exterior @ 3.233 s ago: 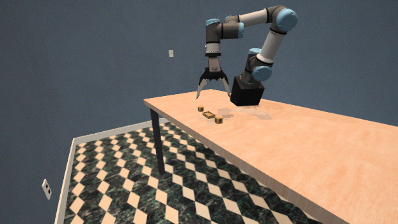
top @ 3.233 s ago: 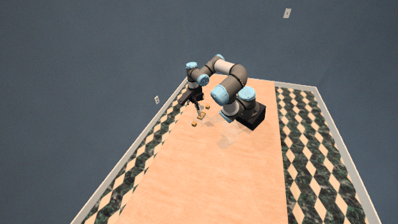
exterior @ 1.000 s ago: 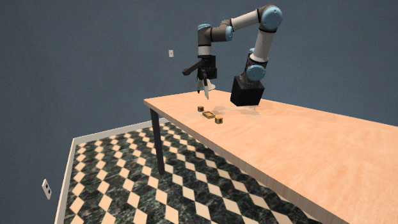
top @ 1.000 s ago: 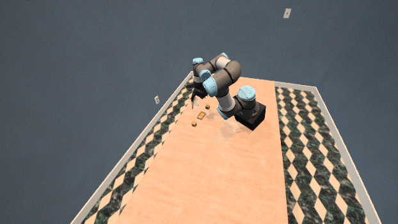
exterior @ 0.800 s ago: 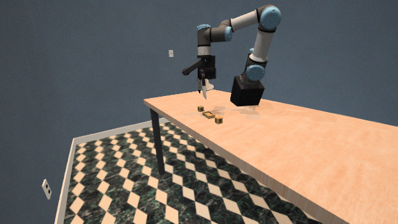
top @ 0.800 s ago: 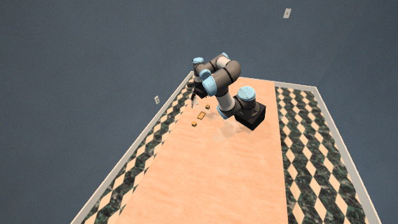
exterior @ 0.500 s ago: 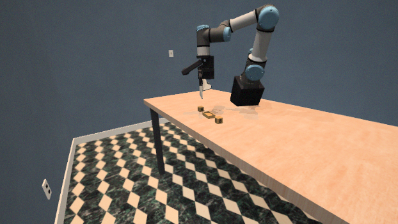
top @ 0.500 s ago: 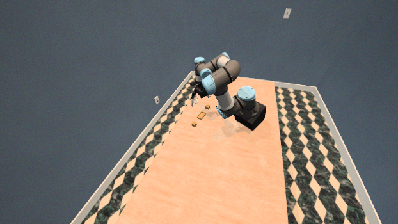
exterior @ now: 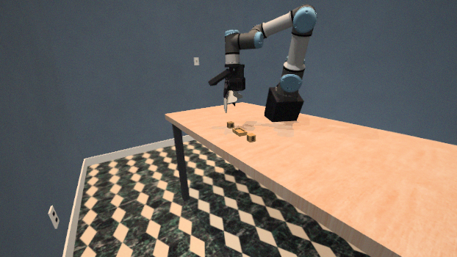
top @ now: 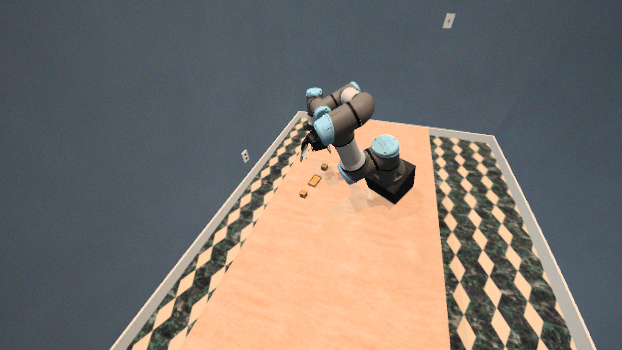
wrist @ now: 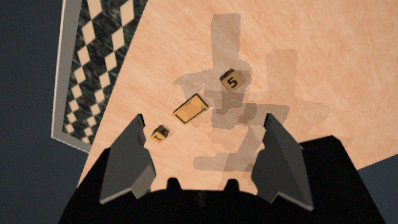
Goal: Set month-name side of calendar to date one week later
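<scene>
Over the wooden desk [top: 350,270] [exterior: 330,154] [wrist: 320,30], the black gripper [top: 316,154] [exterior: 230,108] [wrist: 203,114] hung with its pale-tipped fingers spread wide, released and holding nothing. Beneath it a shallow, rectangular wooden tray [top: 314,180] [exterior: 239,131] [wrist: 191,108] lay flat, with neither cube inside. One small brown cube [top: 324,166] [exterior: 230,125] sat just beyond the tray, closer to the gripper; its small tan mate [top: 303,194] [exterior: 250,138] sat off the opposite end, a dark mark like an 8 on one side. The wrist view showed a 5 on top of one block [wrist: 231,80] and what might have been a 1 on the other block [wrist: 160,134], though I couldn't match these surely to the pair as seen from where I stood. Both blocks rested on the desk, outside the tray. To my eye the job was at the sorting-out stage, choosing and turning the digits before anything could be set in. The month's name and the starting date were not legible to me, so I could not name the target. The next move probably called for squaring the fingers to one cube's sides, lowering around it, and closing gently, with the turn planned so that its digit would end upright on the month side. A crooked grip could have rolled so small a block onto the wrong face.

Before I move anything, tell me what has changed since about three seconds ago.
The gripper has swung back away from above the tray and turned. It is open. Nothing was picked up. Tray and both cubes stayed put.
</scene>
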Robot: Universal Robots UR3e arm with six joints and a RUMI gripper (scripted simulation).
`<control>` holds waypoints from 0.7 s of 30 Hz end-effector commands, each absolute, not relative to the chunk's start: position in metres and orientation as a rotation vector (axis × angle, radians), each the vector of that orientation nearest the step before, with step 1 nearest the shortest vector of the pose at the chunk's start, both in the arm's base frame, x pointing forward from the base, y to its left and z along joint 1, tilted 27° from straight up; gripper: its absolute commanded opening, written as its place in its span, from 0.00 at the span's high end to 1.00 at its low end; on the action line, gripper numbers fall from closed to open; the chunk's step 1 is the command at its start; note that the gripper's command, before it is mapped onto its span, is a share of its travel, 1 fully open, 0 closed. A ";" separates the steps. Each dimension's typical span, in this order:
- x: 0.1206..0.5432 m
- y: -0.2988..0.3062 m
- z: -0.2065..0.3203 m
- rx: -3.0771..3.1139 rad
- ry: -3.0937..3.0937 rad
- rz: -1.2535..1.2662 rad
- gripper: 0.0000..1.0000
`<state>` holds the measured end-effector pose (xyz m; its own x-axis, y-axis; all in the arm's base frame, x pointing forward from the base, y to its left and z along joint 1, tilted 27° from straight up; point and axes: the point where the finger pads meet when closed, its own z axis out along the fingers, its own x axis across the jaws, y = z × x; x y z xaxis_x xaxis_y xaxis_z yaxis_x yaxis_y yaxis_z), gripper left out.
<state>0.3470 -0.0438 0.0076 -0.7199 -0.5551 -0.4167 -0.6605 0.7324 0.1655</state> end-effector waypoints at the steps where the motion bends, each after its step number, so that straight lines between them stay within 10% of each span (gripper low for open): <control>1: 0.344 -0.052 0.003 -0.740 2.689 0.465 0.00; 21: 0.333 -0.069 -0.009 -0.274 2.820 0.549 0.00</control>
